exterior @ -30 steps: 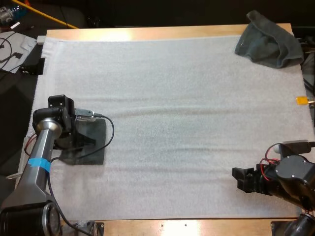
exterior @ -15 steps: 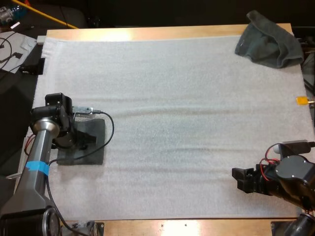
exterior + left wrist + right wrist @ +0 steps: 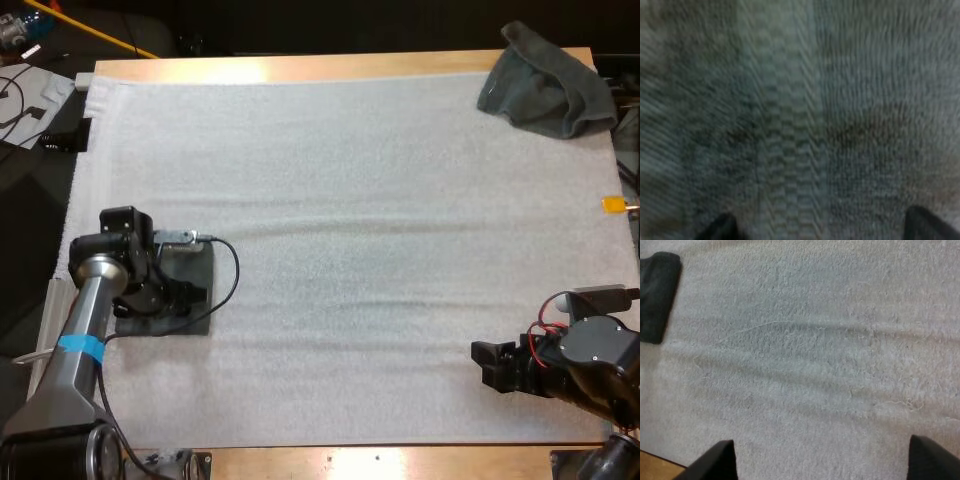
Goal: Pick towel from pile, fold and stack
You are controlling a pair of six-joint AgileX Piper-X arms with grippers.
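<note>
A folded dark grey-green towel [image 3: 197, 272] lies flat on the white mat [image 3: 350, 220] at the left. My left gripper [image 3: 165, 295] hangs right over it, pointing down. Up close, the towel's weave [image 3: 800, 120] lies just beneath my left gripper [image 3: 820, 230], whose fingertips [image 3: 720, 227] stand wide apart, so it is open. A crumpled towel [image 3: 545, 85] sits at the far right corner of the mat. My right gripper [image 3: 485, 365] rests low near the front right, open over bare mat [image 3: 815, 365], with the folded towel [image 3: 655, 295] far ahead of it.
The wooden table edge [image 3: 300, 68] runs along the far side and along the front [image 3: 380, 462]. Cables and clutter [image 3: 30, 90] lie off the table to the left. Wide bare mat separates the two towels.
My left gripper has shifted slightly over the folded towel, first back to the left, then down closer onto it. The right arm and the crumpled towel have not moved.
</note>
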